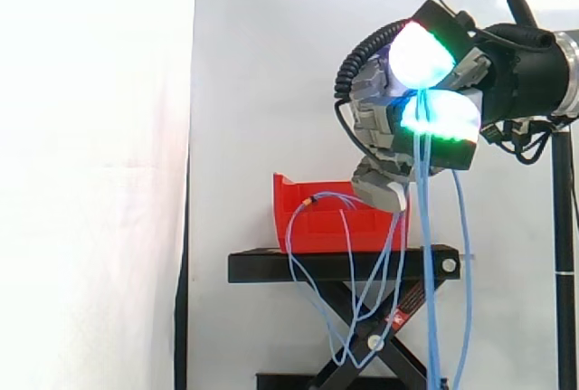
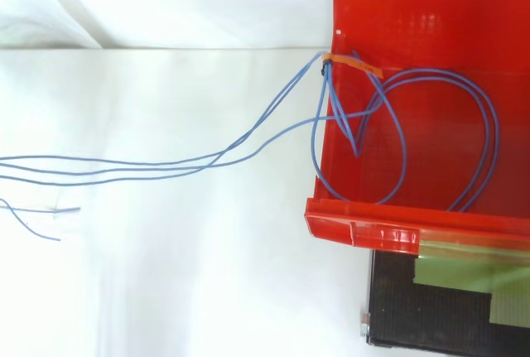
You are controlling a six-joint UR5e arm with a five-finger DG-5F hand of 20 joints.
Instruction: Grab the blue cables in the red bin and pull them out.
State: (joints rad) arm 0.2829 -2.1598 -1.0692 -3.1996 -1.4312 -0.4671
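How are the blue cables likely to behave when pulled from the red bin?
Probably floppy: the blue cables hang slack in loops below the hand. Likely light, since a pinch holds them. The orange tie at the red bin rim may snag.

I see open air over the left part of the red plastic bin (image 1: pixel 312 218) and on leftward to the white curtain (image 1: pixel 90 173). Thin blue cables (image 1: pixel 425 254) cross the room on the right. They hang pinched in the robot hand (image 1: pixel 384 128), loop low before the black scissor stand (image 1: pixel 344 265) and climb over the bin's left rim. More loops cover the bin's floor. A black pole (image 1: pixel 563 227) stands at the right edge.
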